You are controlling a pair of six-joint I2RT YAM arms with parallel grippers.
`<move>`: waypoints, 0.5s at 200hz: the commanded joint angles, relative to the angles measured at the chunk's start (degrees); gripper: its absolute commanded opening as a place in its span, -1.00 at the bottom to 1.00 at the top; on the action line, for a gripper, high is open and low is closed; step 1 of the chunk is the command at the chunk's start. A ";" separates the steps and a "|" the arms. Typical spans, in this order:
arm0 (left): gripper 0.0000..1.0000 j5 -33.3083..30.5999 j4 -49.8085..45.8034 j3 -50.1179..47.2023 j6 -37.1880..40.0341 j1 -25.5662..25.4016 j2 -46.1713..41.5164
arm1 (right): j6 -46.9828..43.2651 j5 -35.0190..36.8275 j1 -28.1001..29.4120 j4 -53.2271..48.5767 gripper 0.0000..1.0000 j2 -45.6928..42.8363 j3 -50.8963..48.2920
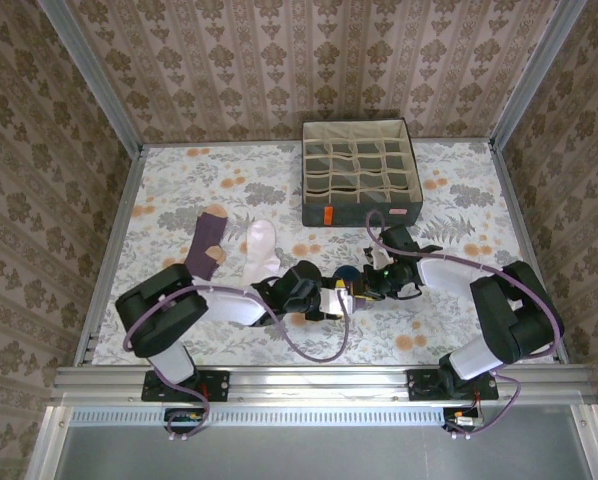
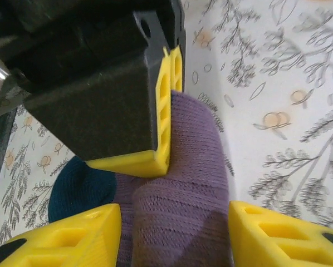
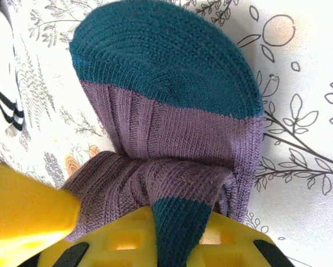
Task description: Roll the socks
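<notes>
Teal sock [image 1: 348,273] is lying bunched at mid-table, caught between the two grippers, which are meeting over it just in front of the box [image 1: 379,208].

The left gripper [image 1: 340,291] is reaching in from the left. In the left wrist view its yellow fingers [image 2: 72,233] are standing apart by the width of the sock [image 2: 177,222], whose purple roll is filling the gap and touching both, but it is not clamping the sock. A dark teal patch is showing just left of the roll.

The right gripper [image 1: 365,281] is coming in from the opposite side. In the left wrist view its pads [image 2: 162,100] are sitting nearly together, pressing down onto the top of the purple fabric. In the right wrist view the sock [image 3: 166,128] is folding back on itself, its teal end pointing away, with a purple fold pinched at the fingers [image 3: 27,214] and a teal strip pinched between them.

The white sock [image 1: 260,245] and purple sock [image 1: 207,240] are lying side by side on the flowered table [image 1: 179,180], left of the grippers, touching neither.
</notes>
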 commanded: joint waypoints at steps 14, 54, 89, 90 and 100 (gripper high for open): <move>-0.30 1.66 -5.30 4.53 3.45 -0.03 2.67 | -1.58 4.67 -0.07 -6.69 -0.88 2.66 -1.19; -0.98 7.25 -15.06 7.25 -2.15 1.04 2.61 | -1.78 3.85 -0.07 -5.32 -0.31 0.09 -1.57; -1.00 17.21 -21.19 9.07 -11.13 4.77 3.62 | -1.79 5.53 -1.02 -4.73 0.00 -6.83 -2.96; -1.00 17.49 -21.30 9.17 -11.38 4.92 3.69 | -1.83 5.61 -1.07 -4.70 0.00 -7.04 -3.02; -1.00 20.93 -23.02 10.25 -14.17 6.24 4.54 | -2.16 5.93 -1.28 -4.70 0.01 -10.31 -3.39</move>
